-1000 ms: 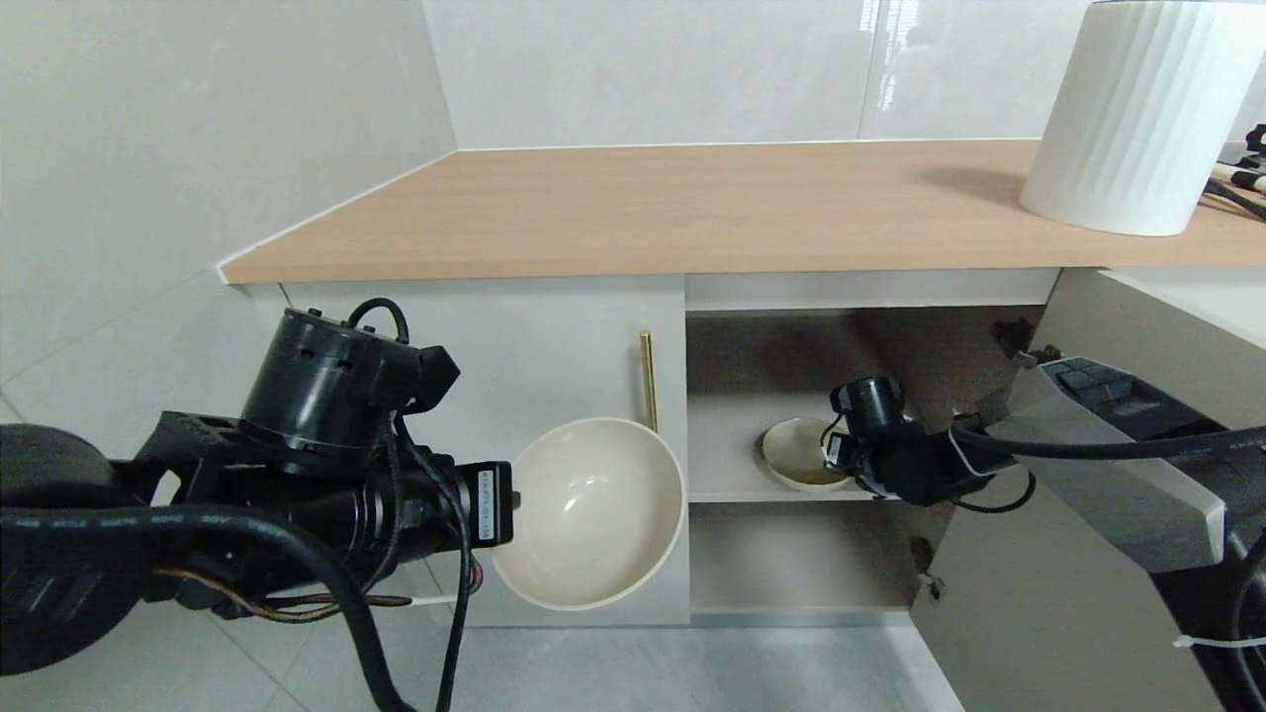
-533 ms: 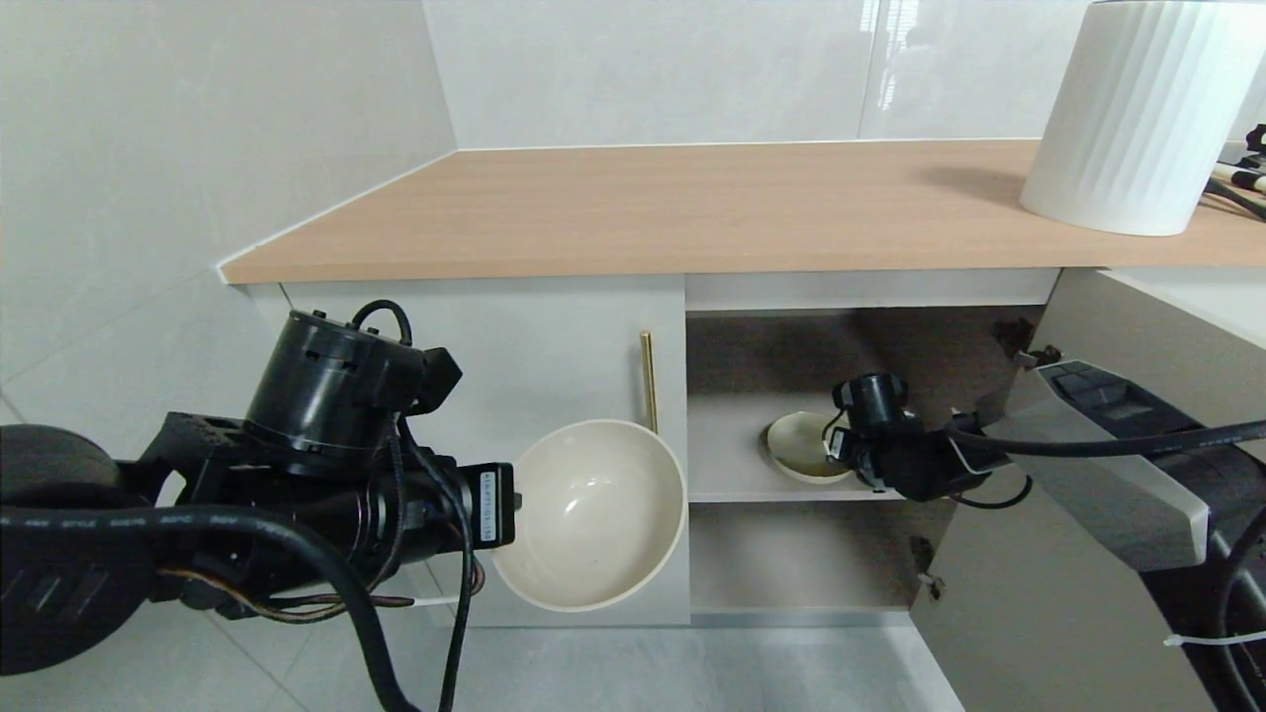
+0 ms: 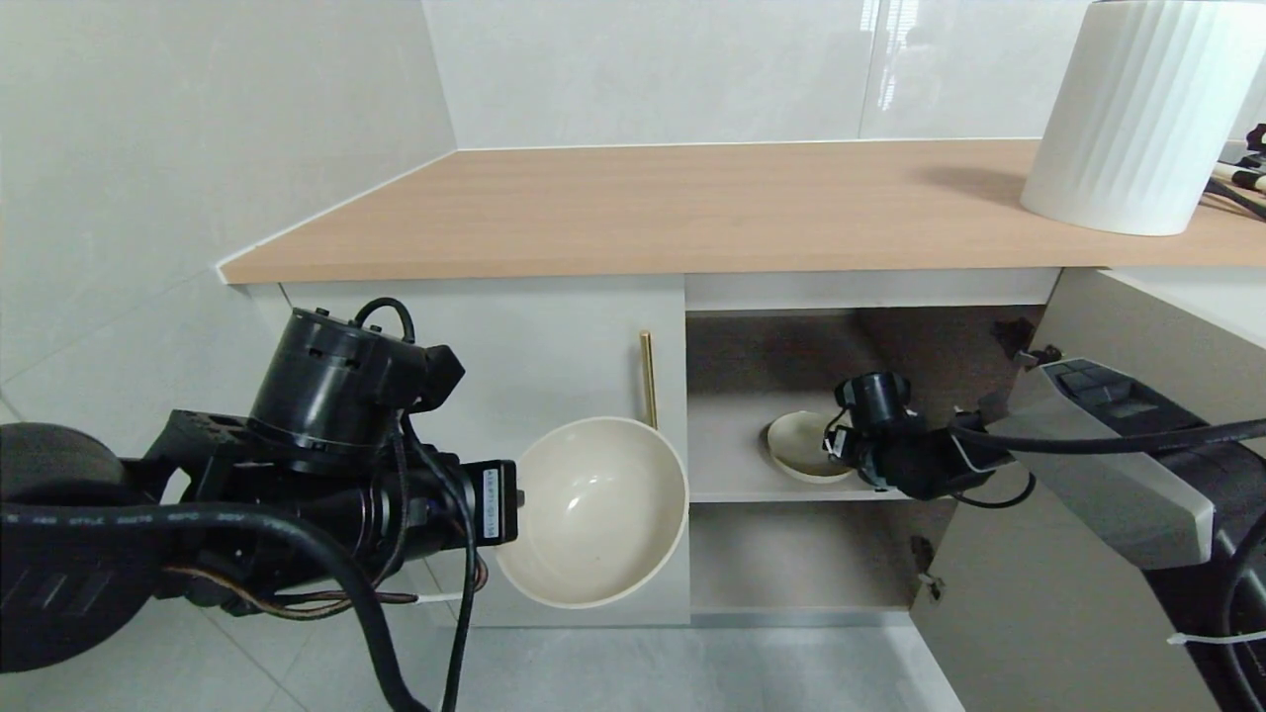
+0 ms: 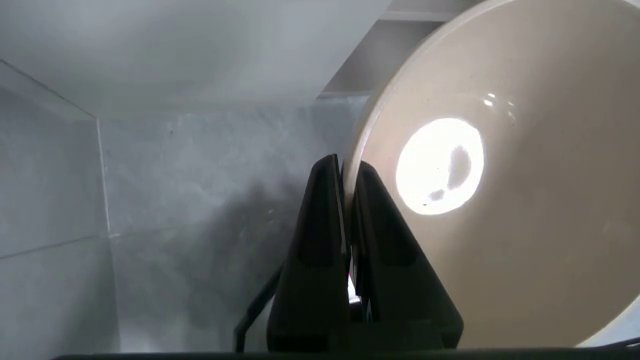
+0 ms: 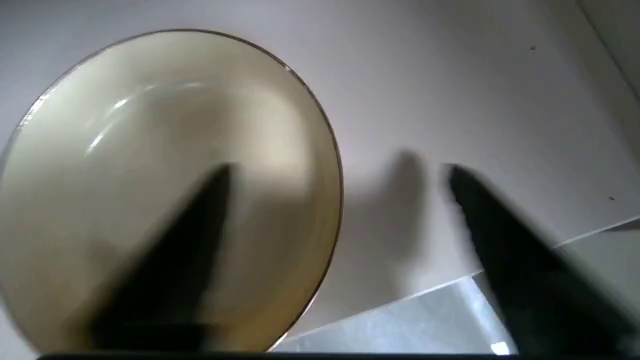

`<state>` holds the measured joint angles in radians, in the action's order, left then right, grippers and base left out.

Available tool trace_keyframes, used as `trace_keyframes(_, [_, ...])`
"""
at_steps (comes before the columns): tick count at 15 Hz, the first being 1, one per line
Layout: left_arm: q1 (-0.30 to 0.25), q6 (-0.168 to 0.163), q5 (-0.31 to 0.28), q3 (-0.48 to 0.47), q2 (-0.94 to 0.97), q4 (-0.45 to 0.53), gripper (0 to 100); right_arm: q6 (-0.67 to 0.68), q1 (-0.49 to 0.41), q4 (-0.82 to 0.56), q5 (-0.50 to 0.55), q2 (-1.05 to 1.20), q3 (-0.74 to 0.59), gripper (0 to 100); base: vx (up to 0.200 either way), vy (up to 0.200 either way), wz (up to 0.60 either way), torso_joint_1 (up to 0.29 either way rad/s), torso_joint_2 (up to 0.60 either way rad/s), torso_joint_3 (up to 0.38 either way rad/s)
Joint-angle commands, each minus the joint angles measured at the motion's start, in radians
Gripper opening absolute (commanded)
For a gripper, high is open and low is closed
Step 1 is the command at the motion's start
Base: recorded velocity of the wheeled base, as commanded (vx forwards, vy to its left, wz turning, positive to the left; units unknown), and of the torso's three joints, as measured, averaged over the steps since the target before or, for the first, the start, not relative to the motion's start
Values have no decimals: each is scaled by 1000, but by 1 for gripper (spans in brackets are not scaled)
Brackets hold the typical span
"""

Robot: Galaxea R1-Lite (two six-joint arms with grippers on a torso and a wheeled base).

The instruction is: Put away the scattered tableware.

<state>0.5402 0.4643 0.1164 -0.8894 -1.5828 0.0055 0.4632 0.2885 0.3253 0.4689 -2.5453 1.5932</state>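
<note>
1. While the right arm is reaching into the open cabinet [image 3: 870, 336], the left gripper [image 4: 345, 195] holds the large cream bowl [image 3: 593, 514] in front of the closed door beside it. Its jaws are pinched narrow on the rim, one finger inside and one outside.
2. The small bowl [image 5: 170, 170] sits on the middle shelf [image 3: 727, 465], near the front edge. The right gripper [image 5: 337, 178] has its jaws spread wide, one finger over the bowl's hollow and the other past its rim.
3. Both bowls look like glazed ceramic: stiff, smooth, probably slippery and easy to chip. The rim is the natural place to grip, though a one-edge pinch lets the weight lever against it.
4. Being round, neither bowl has a long axis. The large bowl is tipped on edge with its mouth facing up and outward, and the small one rests mouth-up.
</note>
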Motion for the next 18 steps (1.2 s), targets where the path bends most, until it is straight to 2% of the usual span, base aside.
trace_keyframes(1, [12,-4,0,-16,-29,-21,0,5,-5,0,-23,122,-90,100,0,0,0,0,0,0])
trace_keyframes(2, [15,-15,2,-28,-42,-30,0,5,0,-2,-49,163,-133,100,0,0,0,0,0,0])
trace_keyframes(3, [23,-52,2,-42,-59,-35,0,0,26,-15,-118,264,-231,100,0,0,0,0,0,0])
trace_keyframes(4, [33,-64,2,-42,-66,-35,0,-3,35,-28,-147,304,-272,100,0,0,0,0,0,0])
trace_keyframes(5, [52,-113,16,-31,-114,-35,0,-21,63,-117,-236,421,-349,100,0,0,0,0,0,0])
trace_keyframes(6, [57,-136,31,-29,-134,-36,0,-21,75,-157,-268,464,-361,100,0,0,0,0,0,0])
trace_keyframes(7, [76,-161,69,-34,-183,-56,0,-23,116,-269,-343,585,-383,100,0,0,0,0,0,0])
trace_keyframes(9, [96,-159,88,-14,-217,-114,0,-29,181,-376,-417,738,-414,100,0,0,0,0,0,0])
trace_keyframes(11, [116,-159,91,-10,-233,-136,0,-31,238,-431,-435,813,-421,100,0,0,0,0,0,0])
trace_keyframes(12, [147,-157,91,-11,-249,-147,0,-37,291,-477,-435,846,-426,100,0,0,0,0,0,0])
trace_keyframes(18, [184,-156,92,-22,-275,-174,0,-89,396,-511,-421,801,-470,100,0,0,0,0,0,0])
